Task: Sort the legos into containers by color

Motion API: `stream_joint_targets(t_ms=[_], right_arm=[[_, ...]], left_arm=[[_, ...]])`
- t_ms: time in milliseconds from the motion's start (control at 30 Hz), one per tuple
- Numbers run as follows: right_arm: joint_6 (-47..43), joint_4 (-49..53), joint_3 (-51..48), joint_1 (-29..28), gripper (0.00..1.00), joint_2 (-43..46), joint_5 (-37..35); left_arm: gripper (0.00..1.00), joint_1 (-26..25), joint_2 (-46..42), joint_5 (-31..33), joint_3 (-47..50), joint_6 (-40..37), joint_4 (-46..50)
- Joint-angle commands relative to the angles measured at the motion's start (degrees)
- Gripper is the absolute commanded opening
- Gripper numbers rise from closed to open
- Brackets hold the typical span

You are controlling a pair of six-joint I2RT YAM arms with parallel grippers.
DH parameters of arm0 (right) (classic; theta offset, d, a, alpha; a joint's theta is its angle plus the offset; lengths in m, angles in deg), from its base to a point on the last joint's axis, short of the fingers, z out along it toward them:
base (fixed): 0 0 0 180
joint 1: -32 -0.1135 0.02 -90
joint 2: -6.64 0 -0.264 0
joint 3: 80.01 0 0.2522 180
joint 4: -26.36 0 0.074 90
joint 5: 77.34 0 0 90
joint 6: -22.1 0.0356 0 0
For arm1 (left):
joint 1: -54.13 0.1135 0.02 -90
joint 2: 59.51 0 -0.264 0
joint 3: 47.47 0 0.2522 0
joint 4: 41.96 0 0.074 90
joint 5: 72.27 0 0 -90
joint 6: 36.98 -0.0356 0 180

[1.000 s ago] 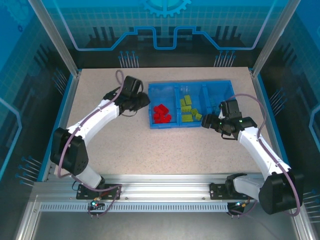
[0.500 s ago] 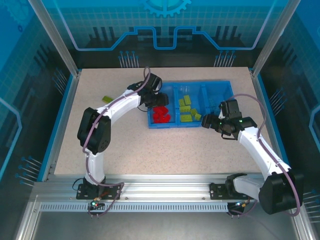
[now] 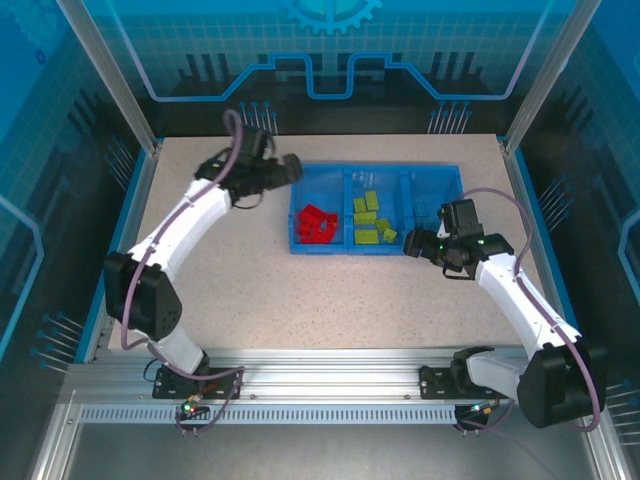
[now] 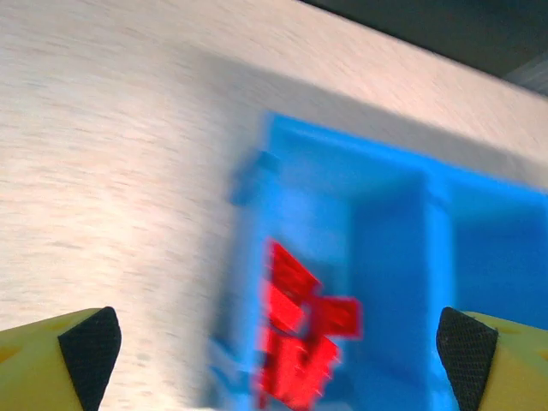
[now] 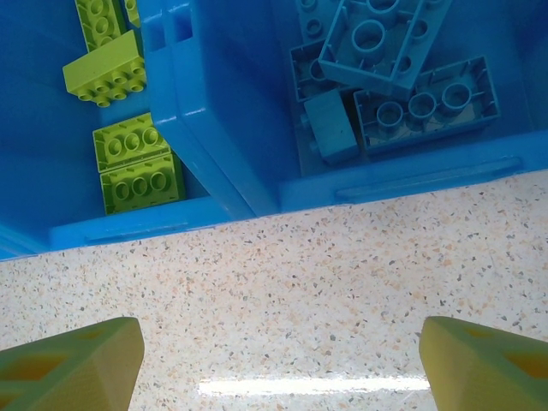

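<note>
The blue tray [image 3: 340, 249] lies at the table's middle right, with three containers side by side. Red legos [image 3: 316, 224] fill the left one, yellow-green legos [image 3: 367, 218] the middle one, and blue legos [image 5: 394, 77] the right one. My left gripper [image 3: 290, 167] hovers open at the tray's far left corner with nothing between its fingers. In the blurred left wrist view the red legos [image 4: 300, 338] lie below the open left gripper [image 4: 278, 347]. My right gripper [image 3: 415, 243] stands open over bare table just in front of the tray [image 5: 214, 128], near the yellow-green legos [image 5: 128, 154].
Blue rails run along the table's left and right edges, and a glass wall stands behind. Speckled tabletop [image 3: 300, 300] stretches between the tray and the arm bases. The right arm's wrist covers part of the right compartment in the top view.
The left arm swung over the red compartment, then pulled back up and left to the tray's corner while its gripper opened. The tray sits slightly further left. The right arm stayed still.
</note>
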Motion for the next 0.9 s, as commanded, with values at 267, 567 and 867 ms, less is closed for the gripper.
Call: stream_joint_targets(t_ms=[267, 567, 867], right_arm=[[0.77, 1.37, 0.7, -0.11, 0.85, -0.1, -0.89], [1.07, 1.54, 0.61, -0.14, 0.85, -0.71, -1.53], [0.82, 1.94, 1.01, 0.0, 0.85, -2.09, -2.68]], left_arm=[[0.99, 19.68, 11.78, -6.5, 4.81, 13.85, 5.74], [0.97, 21.72, 23.91, -7.29, -7.06, 16.2, 7.22], [0.92, 22.65, 32.48, -5.32, -15.78, 17.87, 10.02]])
